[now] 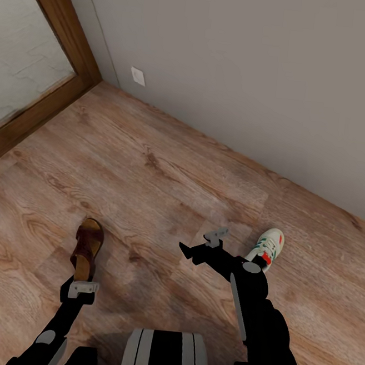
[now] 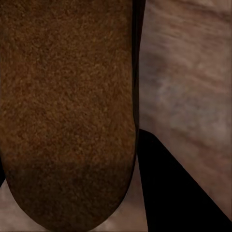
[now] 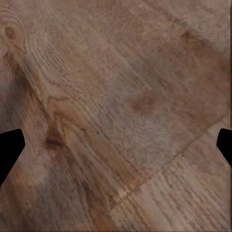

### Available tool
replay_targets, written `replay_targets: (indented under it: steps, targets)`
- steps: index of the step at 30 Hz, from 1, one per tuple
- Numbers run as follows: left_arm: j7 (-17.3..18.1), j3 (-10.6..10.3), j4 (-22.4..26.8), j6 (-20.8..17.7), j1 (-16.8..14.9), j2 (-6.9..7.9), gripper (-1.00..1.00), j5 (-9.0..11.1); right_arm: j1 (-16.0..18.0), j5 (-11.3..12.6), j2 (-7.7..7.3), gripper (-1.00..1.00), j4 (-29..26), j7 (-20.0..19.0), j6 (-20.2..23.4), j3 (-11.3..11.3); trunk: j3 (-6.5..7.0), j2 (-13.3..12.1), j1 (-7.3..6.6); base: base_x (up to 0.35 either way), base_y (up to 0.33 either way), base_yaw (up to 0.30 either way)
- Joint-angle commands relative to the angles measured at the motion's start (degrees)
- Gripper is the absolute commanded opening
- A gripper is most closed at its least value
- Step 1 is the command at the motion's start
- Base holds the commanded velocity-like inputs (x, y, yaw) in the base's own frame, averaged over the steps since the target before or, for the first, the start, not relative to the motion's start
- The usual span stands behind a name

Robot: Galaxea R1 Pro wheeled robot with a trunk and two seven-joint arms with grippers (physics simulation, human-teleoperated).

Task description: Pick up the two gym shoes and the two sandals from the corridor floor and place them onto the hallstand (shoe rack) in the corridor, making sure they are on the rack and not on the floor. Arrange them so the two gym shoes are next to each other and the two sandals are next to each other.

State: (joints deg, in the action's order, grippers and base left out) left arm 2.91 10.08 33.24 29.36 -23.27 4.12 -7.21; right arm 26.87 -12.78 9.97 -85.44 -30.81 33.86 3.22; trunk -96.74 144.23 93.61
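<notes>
The corridor floor (image 1: 151, 163) is light brown wood planks, and it meets a plain grey wall (image 1: 243, 71) with a small white wall plate (image 1: 138, 76) low down. A brown wooden frame (image 1: 55, 58) stands at the corner.

One brown sandal (image 1: 87, 247) is held in the left gripper, off the floor. It has a dark strap and a lighter inside. One gym shoe (image 1: 267, 246) lies well apart from the sandal, closer to the wall. It is white with green stripes and red patches.

The left gripper (image 1: 83, 288) sits right at the sandal's heel end. It cannot be told if it is open or closed. The right arm covers part of the gym shoe's heel.

The right gripper (image 1: 203, 246) hangs over bare floor between the sandal and the gym shoe, with its fingers spread wide.

The left wrist view shows the sandal (image 2: 67, 111) very close, a fuzzy brown shape with a round end. The right wrist view shows wood grain, with a dark fingertip (image 3: 9, 150) at each side edge.
</notes>
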Motion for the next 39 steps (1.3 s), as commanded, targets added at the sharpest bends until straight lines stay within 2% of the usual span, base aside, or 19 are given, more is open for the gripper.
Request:
replay_targets:
  steps: [1,21,22,23,28,35,39]
  targets:
    - [0.3,0.5,0.0,0.2,0.0,-0.02,-1.0,-0.8,0.0,-0.6,0.03,1.0,-0.1,-0.5,0.2,-0.1,0.2,0.0,-0.03,0.0,0.0,0.0]
    - [0.4,0.3,-0.7,-0.7,0.0,0.03,-1.0,-0.9,0.0,-0.7,0.03,1.0,0.1,-0.5,-0.3,-0.1,4.87,-0.3,-0.55,0.0,0.0,0.0]
    - [0.4,0.3,-1.0,-0.7,0.0,-0.01,-1.0,-0.8,-0.1,-0.8,0.03,1.0,0.1,-0.3,-5.2,-0.1,5.18,-0.3,-0.57,0.0,0.0,0.0]
    - [0.4,0.3,-1.0,-0.7,0.0,0.0,-1.0,-0.7,-0.1,-0.8,0.03,1.0,0.1,-0.3,-6.7,-0.1,5.49,-0.3,-0.6,0.0,0.0,0.0]
    - [0.4,0.3,-1.0,-0.7,0.0,0.01,-1.0,-0.6,-0.8,-1.0,0.03,1.0,0.1,-0.2,-10.8,-0.3,7.05,-0.4,-0.73,0.0,0.0,0.0]
    - [0.4,0.3,-1.1,-0.8,0.1,0.01,-1.0,-0.5,-3.8,-1.1,-2.08,1.0,0.2,-0.3,-12.4,-0.9,9.23,-0.5,-0.91,0.0,0.0,0.0]
    - [0.4,0.3,-1.1,-0.9,0.2,0.01,-1.0,-0.5,-5.7,-1.0,-3.92,1.0,0.1,-0.2,-12.6,-1.0,10.48,-0.5,-1.01,0.0,0.0,0.0]
